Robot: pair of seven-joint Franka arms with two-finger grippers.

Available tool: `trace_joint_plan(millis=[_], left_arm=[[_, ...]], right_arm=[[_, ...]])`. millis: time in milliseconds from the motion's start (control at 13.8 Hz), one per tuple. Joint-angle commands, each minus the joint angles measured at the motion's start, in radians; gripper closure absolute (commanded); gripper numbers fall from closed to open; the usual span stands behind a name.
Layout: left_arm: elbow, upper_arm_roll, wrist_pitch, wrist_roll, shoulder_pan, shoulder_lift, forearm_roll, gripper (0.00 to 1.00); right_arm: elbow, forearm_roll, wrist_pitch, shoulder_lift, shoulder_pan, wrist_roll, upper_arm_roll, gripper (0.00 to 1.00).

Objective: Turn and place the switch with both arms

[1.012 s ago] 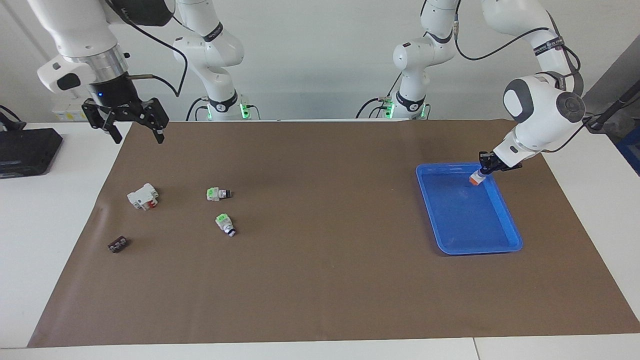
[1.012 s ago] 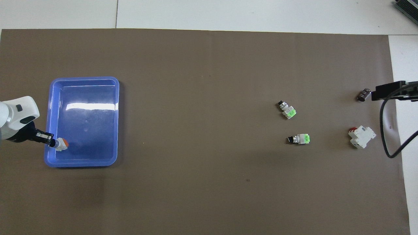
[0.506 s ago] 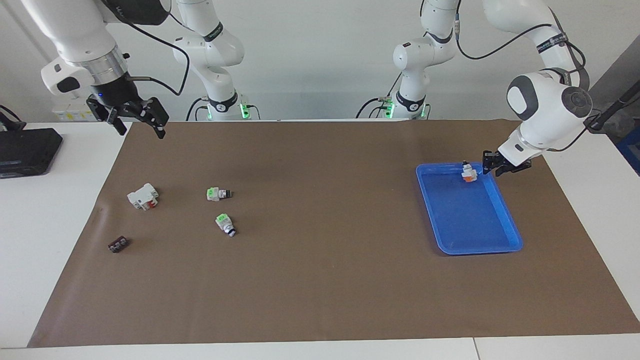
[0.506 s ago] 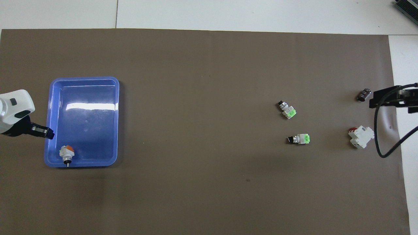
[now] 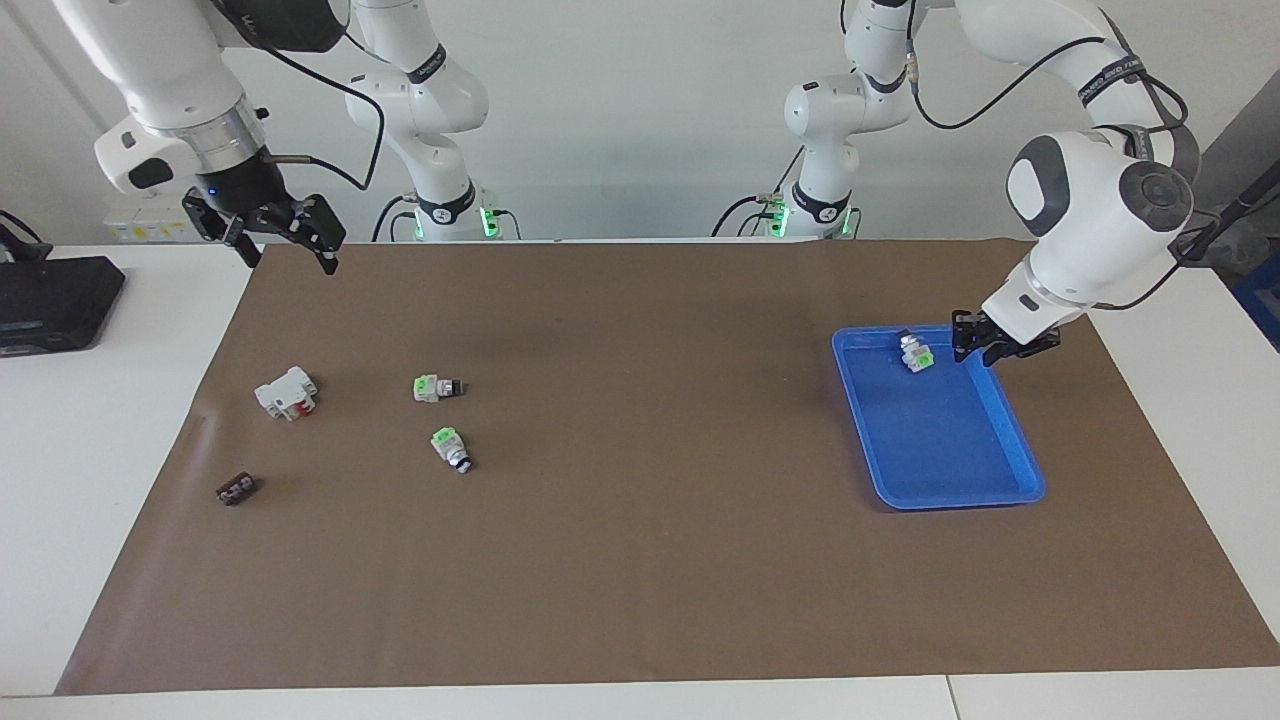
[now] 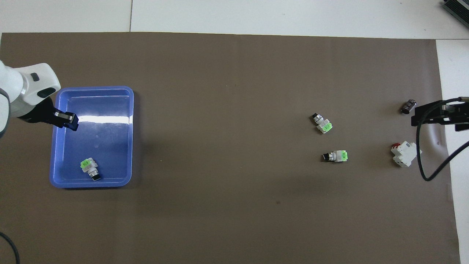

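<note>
The switch (image 5: 915, 352) lies in the blue tray (image 5: 1010, 470), near the middle of the side nearest the robots at the left arm's end. Its greenish patch faces up, its black-and-silver knob points toward the robots, and its orange cap is hidden. It also shows in the overhead view (image 6: 89, 169) inside the tray (image 6: 126, 135). My left gripper (image 5: 977, 343) is open and empty, well above the tray's rim beside the switch, apart from it; from overhead (image 6: 66, 120) it hangs over the tray's wall. My right gripper (image 5: 285, 245) is open and empty, waiting high over the mat's corner (image 6: 438, 115).
Two green-capped switches (image 5: 437, 387) (image 5: 450, 447) lie mid-mat toward the right arm's end. A white block with red parts (image 5: 285, 392) and a small dark part (image 5: 236, 489) lie near that edge. A black box (image 5: 50, 300) sits off the mat. Two slim arms (image 5: 440, 150) stand at the back.
My left gripper let go of the switch, which fell into the tray and rolled from orange cap to greenish patch showing. The left gripper drew back to well above the rim. The right gripper shifted slightly.
</note>
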Motion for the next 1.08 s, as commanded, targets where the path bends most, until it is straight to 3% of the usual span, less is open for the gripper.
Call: trace_joint_plan(millis=[0, 434, 651, 723, 795, 867, 1012], left_arm=[[0.111, 0.008, -0.09, -0.087, -0.068, 0.049, 0.011, 0.59], [0.25, 0.005, -0.244, -0.135, -0.108, 0.029, -0.041, 0.59], [0.261, 0.014, -0.269, -0.134, -0.096, -0.058, -0.041, 0.55], [0.252, 0.014, -0.269, -0.14, -0.095, -0.095, -0.041, 0.41], [0.237, 0.014, -0.27, -0.158, -0.092, -0.122, -0.038, 0.1], [0.216, 0.014, -0.265, -0.178, -0.092, -0.142, -0.038, 0.0], [0.2, 0.014, -0.262, -0.21, -0.089, -0.155, -0.038, 0.0]], right_arm=[[-0.019, -0.002, 0.009, -0.017, -0.002, -0.015, 0.003, 0.0], [-0.024, -0.002, 0.007, -0.019, 0.02, -0.009, -0.006, 0.0], [-0.026, -0.002, 0.007, -0.019, 0.018, -0.009, -0.006, 0.0], [-0.026, -0.002, 0.007, -0.019, 0.018, -0.007, -0.006, 0.0], [-0.026, -0.002, 0.007, -0.019, 0.02, -0.007, -0.004, 0.0], [-0.027, -0.002, 0.007, -0.019, 0.02, -0.007, -0.006, 0.0], [-0.027, -0.002, 0.007, -0.019, 0.017, -0.009, -0.006, 0.0]])
